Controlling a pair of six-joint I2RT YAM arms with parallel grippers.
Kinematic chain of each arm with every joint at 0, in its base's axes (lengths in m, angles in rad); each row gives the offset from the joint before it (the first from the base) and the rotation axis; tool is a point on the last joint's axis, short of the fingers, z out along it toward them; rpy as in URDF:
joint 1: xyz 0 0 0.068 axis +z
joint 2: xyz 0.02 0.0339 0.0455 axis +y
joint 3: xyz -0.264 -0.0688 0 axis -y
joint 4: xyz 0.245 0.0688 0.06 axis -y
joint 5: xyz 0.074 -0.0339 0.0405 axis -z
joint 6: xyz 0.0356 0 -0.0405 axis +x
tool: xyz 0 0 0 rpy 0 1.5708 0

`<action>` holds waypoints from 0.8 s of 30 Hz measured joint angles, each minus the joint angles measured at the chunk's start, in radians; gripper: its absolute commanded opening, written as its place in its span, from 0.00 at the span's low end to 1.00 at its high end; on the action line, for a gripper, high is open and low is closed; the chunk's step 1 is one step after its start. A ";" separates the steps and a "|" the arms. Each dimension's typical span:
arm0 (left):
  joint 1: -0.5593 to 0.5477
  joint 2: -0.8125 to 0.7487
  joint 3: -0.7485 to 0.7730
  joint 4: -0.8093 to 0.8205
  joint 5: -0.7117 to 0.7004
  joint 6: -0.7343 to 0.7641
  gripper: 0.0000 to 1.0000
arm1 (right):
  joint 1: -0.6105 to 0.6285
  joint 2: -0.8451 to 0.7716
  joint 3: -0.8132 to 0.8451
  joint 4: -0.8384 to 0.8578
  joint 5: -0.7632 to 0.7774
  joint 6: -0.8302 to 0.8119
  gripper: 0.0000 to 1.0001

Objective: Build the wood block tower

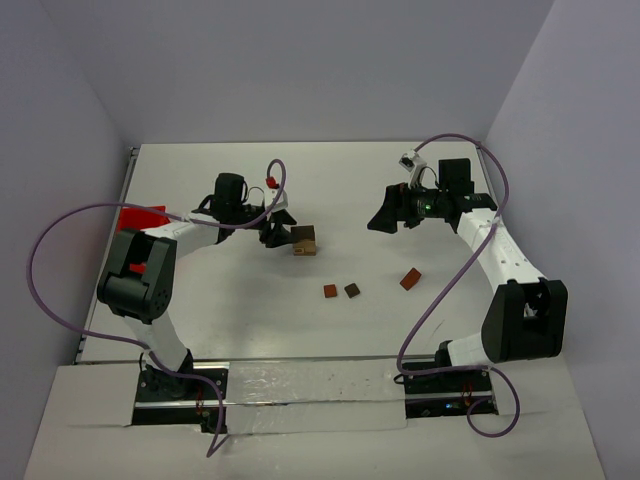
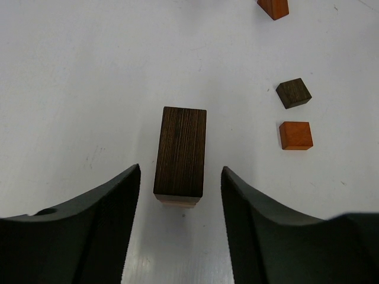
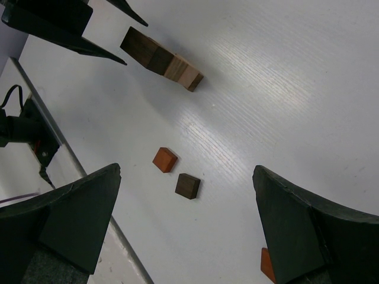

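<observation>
The wood block tower (image 1: 303, 240) stands mid-table, a dark brown block (image 2: 180, 151) on top and light tan wood (image 2: 177, 202) showing beneath it. From the side it shows dark pieces over tan ones (image 3: 161, 59). My left gripper (image 2: 180, 183) is open around the top block, with a gap on each side. Three loose blocks lie nearer the arms: a reddish-brown one (image 1: 330, 291), a dark brown one (image 1: 352, 290) and another reddish-brown one (image 1: 410, 279). My right gripper (image 1: 385, 215) hangs wide open above the table, right of the tower, holding nothing.
A red bin (image 1: 140, 220) sits at the left edge behind the left arm. Purple cables loop off both arms. Walls close the table at the back and on both sides.
</observation>
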 measured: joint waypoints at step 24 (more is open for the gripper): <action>0.000 0.000 0.056 -0.025 -0.002 -0.002 0.65 | 0.000 0.000 0.000 -0.003 0.000 -0.003 1.00</action>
